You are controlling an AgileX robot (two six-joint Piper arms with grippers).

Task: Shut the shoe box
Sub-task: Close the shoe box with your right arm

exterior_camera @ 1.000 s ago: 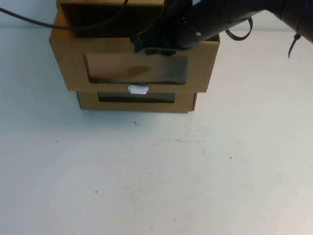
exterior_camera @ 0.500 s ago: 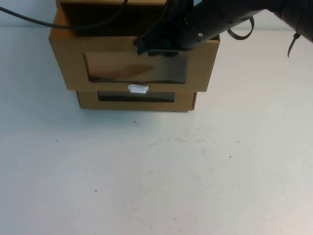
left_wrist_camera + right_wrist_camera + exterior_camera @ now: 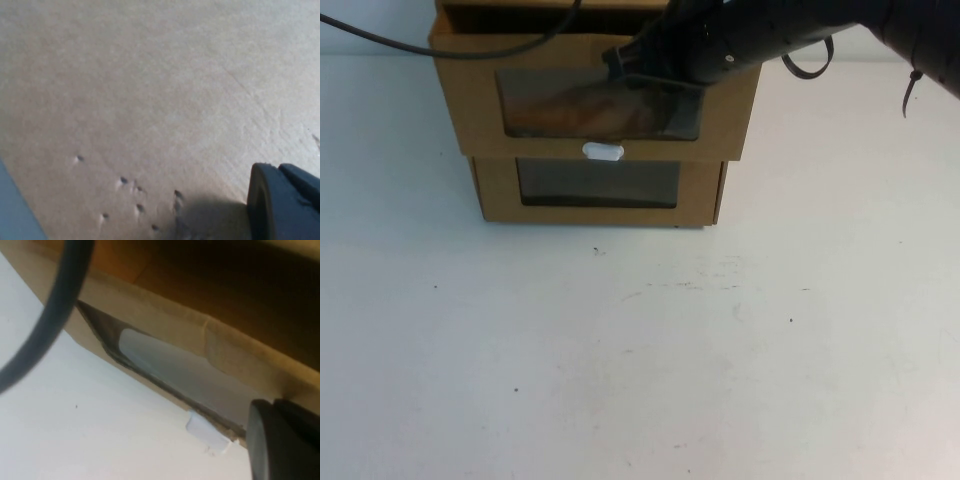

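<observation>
The shoe box [image 3: 470,110] is the upper of two stacked brown cardboard boxes at the far middle of the table. Its drawer front has a wide clear window [image 3: 570,105] and a small white tab [image 3: 603,151] below it. The front still sticks out well past the lower box's front. My right gripper [image 3: 620,62] is shut and presses on the drawer front's top edge, above the window. In the right wrist view the window [image 3: 165,362], the tab [image 3: 202,432] and my gripper [image 3: 260,415] show. My left gripper [image 3: 262,172] is shut, close over plain cardboard [image 3: 150,90]; it is hidden in the high view.
The lower brown box [image 3: 495,200] with a rectangular window [image 3: 598,182] bears the shoe box. A black cable [image 3: 440,48] runs across the box top at the far left. The white table [image 3: 640,350] spreads in front of the boxes.
The shoe box drawer has slid partway back into its box under my right gripper's push. The lower box's window, half covered before, now shows whole.
</observation>
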